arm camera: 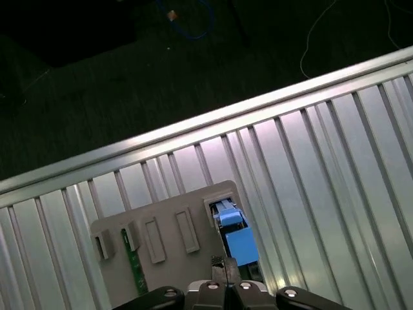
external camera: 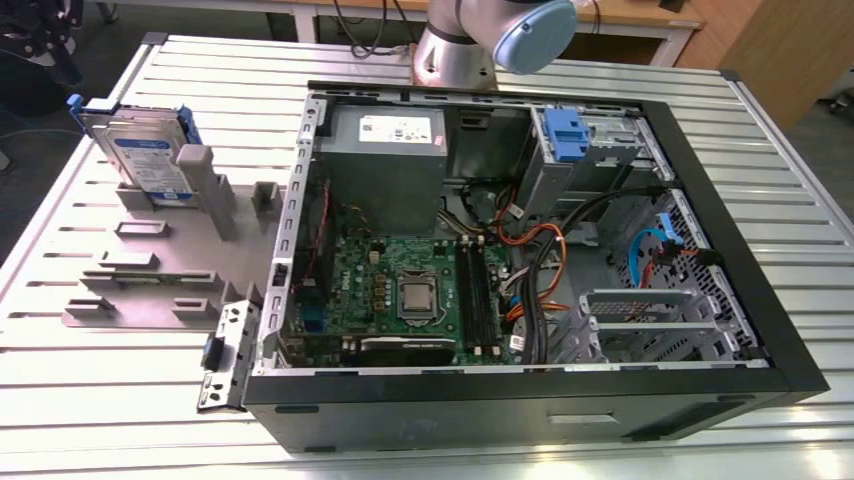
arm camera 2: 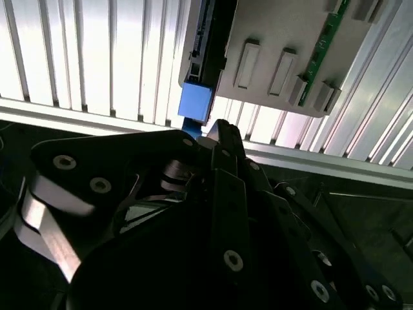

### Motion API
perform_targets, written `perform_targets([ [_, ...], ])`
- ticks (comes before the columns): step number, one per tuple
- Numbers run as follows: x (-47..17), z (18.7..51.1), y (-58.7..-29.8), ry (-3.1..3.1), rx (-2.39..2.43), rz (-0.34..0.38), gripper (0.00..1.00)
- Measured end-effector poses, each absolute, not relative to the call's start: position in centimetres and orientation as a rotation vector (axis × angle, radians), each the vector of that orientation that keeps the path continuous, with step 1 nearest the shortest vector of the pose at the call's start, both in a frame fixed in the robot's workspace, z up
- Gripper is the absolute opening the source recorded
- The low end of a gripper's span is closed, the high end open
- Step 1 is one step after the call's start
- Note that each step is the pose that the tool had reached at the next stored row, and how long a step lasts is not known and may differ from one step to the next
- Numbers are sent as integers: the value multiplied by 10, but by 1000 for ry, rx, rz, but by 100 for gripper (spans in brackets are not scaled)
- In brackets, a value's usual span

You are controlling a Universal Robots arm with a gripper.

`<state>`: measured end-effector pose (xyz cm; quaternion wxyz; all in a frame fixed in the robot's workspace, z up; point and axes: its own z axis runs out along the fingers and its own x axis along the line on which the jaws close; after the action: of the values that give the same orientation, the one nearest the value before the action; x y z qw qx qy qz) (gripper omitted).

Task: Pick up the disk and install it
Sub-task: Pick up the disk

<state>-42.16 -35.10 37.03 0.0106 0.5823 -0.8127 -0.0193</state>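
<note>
The disk (external camera: 140, 155) stands on edge in a grey stand (external camera: 160, 262) near a corner of the desk (external camera: 80, 400), not yet picked up, and the tool (arm camera: 222, 263), pinched closed and holding nothing, hangs just beside its blue end tab (arm camera: 240, 245), so it likely must open to grab it.

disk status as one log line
flat silver disk in blue rails | upright in grey stand | gripper shut, near its blue tab | not grasped

The disk (external camera: 142, 158), silver with blue rails and a white-and-blue label, stands tilted on edge in the grey holder (external camera: 200, 187).
</note>
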Motion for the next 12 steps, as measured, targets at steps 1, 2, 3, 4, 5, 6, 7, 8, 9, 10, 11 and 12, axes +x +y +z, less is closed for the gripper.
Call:
perform_targets([
  [1,-422,370,-351,-2520,1838,-60,11],
  [2,-422,370,-351,-2506,1858,-60,11],
  [3,-422,370,-351,-2490,1878,-59,11],
  [4,-422,370,-351,-2475,1897,-59,11],
  [5,-422,370,-351,-2464,1911,-59,11],
  [6,-422,370,-351,-2460,1916,-59,11],
  [7,-422,370,-351,-2460,1917,-58,11],
  [8,-422,369,-351,-2460,1917,-58,11],
  [9,-422,369,-351,-2460,1917,-58,11],
  [10,-422,369,-351,-2460,1917,-58,11],
  [11,-422,368,-351,-2460,1917,-58,11],
  [12,-421,368,-351,-2460,1917,-58,11],
])
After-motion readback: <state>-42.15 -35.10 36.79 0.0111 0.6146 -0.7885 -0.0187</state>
